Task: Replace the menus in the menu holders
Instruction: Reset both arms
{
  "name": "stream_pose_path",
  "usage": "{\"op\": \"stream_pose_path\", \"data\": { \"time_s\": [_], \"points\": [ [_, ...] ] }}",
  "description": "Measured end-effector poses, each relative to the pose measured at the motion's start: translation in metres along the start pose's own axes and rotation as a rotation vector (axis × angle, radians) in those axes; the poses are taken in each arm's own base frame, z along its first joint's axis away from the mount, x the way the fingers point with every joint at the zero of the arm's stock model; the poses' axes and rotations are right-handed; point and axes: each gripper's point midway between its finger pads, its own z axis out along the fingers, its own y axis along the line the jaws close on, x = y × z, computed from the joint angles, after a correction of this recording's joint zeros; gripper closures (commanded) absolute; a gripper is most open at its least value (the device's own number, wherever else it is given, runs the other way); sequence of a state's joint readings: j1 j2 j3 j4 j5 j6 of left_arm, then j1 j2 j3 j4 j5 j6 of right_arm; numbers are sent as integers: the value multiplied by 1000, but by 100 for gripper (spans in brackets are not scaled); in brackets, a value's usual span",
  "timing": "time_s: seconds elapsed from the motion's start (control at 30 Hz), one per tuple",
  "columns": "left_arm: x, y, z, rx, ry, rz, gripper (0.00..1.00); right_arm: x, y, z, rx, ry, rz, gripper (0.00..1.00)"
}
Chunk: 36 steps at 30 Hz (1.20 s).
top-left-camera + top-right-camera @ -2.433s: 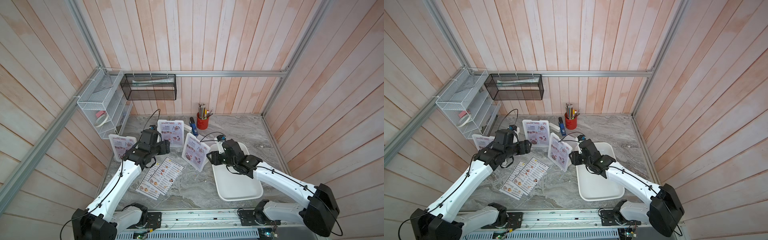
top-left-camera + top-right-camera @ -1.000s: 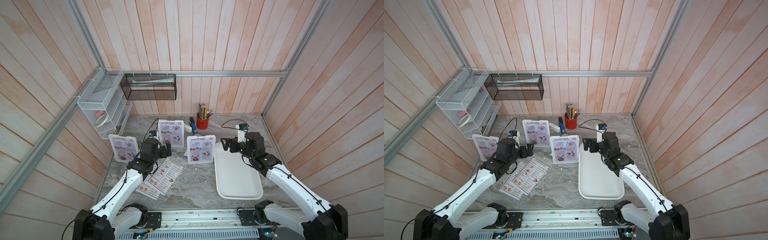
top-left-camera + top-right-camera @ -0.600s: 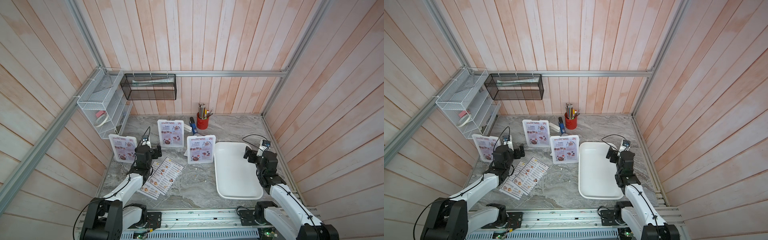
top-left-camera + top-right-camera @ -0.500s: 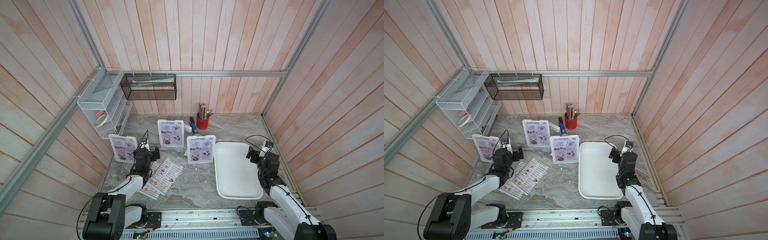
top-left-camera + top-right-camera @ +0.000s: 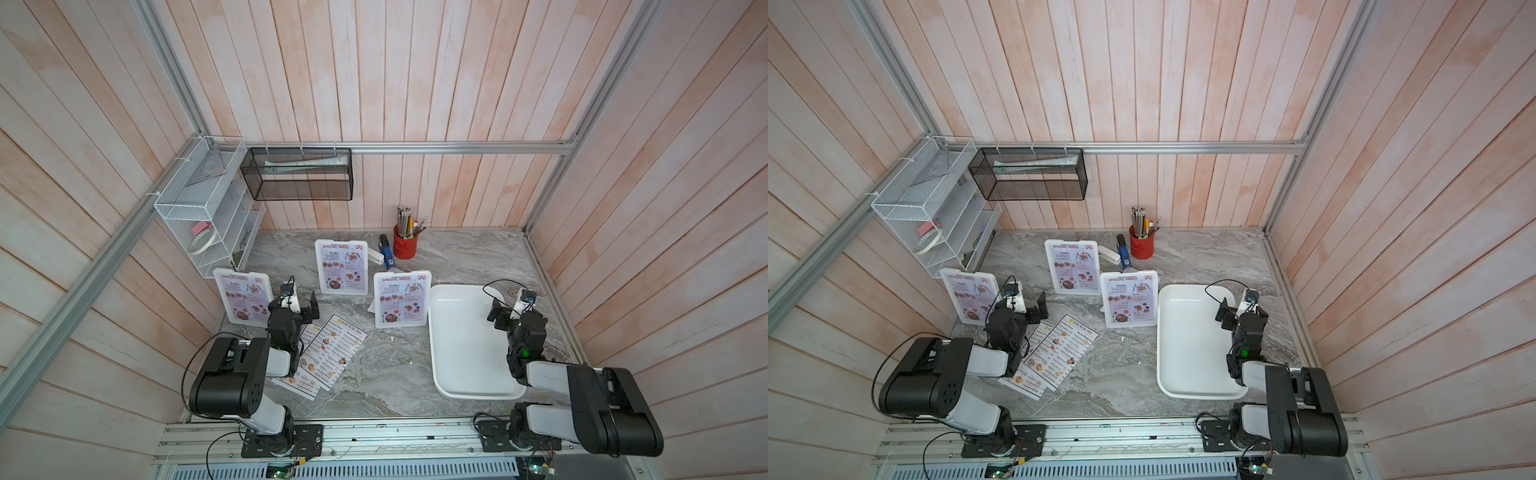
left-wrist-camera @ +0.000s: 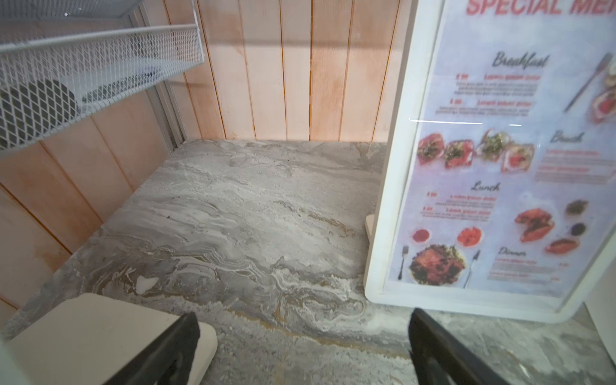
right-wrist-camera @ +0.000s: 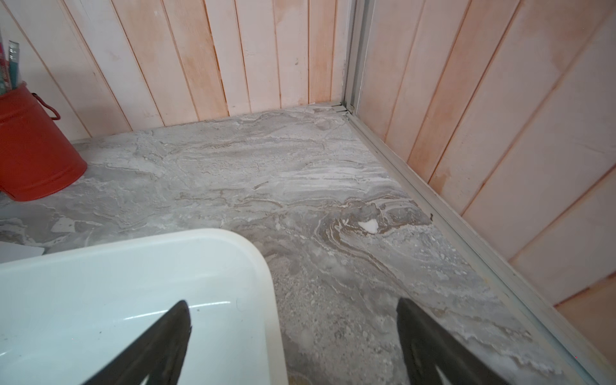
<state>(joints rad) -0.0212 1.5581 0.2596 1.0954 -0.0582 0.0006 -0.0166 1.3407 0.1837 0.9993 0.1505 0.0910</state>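
Note:
Three white menu holders stand upright, each showing a pinkish "SPECIAL MENU" sheet: one at the left (image 5: 243, 297) (image 5: 971, 296), one at the back (image 5: 341, 267) (image 5: 1071, 267), one in the middle (image 5: 401, 299) (image 5: 1128, 299). White "DIM SUM INN" menus (image 5: 332, 351) (image 5: 1059, 351) lie fanned flat on the marble. My left gripper (image 5: 294, 302) (image 6: 303, 320) is open and empty, between the left and back holders; the back holder's frame (image 6: 393, 166) stands close ahead of it. My right gripper (image 5: 513, 313) (image 7: 293, 310) is open and empty over the tray's far right corner.
A shallow white tray (image 5: 465, 353) (image 7: 260, 260) lies at the right. A red pencil cup (image 5: 404, 245) (image 7: 33, 150) and a blue stapler (image 5: 386, 253) sit at the back. A white wire rack (image 5: 199, 216) (image 6: 83, 66) and a black mesh basket (image 5: 299, 174) hang on the walls.
Both arms have drawn back from the holders toward the front rail and folded low. The middle holder, angled earlier, now faces the front. Both grippers stay open.

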Motion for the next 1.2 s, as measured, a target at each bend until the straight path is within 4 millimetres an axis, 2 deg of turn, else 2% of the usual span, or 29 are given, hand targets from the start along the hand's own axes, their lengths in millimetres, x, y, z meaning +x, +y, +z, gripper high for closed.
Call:
{"op": "stream_pose_path", "data": {
  "time_s": [0.13, 0.3, 0.53, 1.2],
  "points": [
    [-12, 0, 0, 3, -49, -3, 0, -9, 6, 8, -26, -54, -18, 3],
    [-18, 0, 0, 4, -74, -5, 0, 6, 11, 17, -52, -40, -46, 2],
    [-21, 0, -1, 6, -86, -5, 0, -9, 12, 17, -58, -94, -46, 2],
    [-21, 0, -1, 6, -88, -5, 0, -15, 21, 14, -112, -127, -56, 2]
  ]
}}
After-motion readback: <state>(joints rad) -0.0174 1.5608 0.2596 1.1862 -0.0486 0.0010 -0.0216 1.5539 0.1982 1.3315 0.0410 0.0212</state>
